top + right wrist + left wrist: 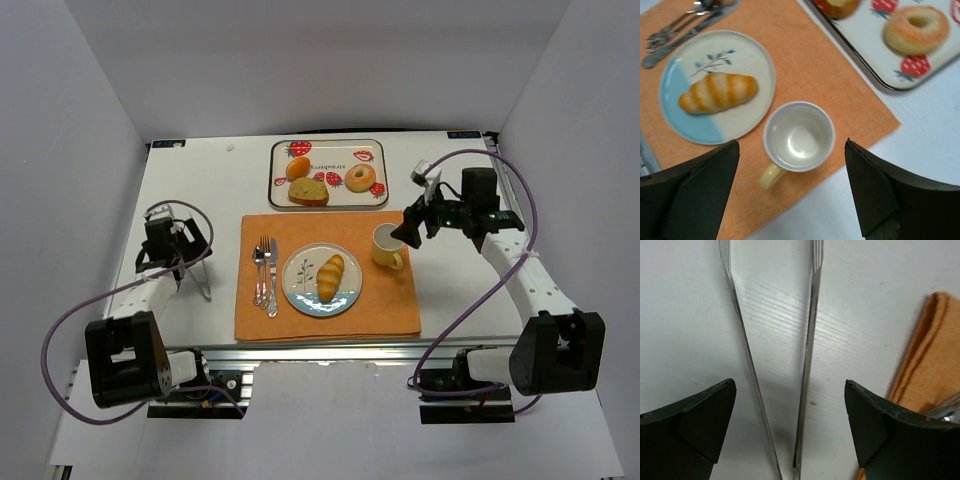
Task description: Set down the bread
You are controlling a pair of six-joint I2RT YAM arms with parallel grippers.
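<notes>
The bread (331, 276), a golden roll with darker stripes, lies on the round white and blue plate (300, 290) in the middle of the orange placemat (390, 310). It also shows in the right wrist view (717, 93), on the plate (745, 55). My right gripper (411, 233) is open and empty, above the white cup (799, 136), to the right of the plate; its jaws stand wide apart (791, 150). My left gripper (190, 252) is open and empty, low over the table at the left (790, 410).
Metal tongs (807, 340) (203, 283) lie under the left gripper. A fork, spoon and knife (266, 272) lie left of the plate. A strawberry-print tray (330, 148) at the back holds a bread slice (308, 190), a donut (360, 178) and an orange roll (298, 166).
</notes>
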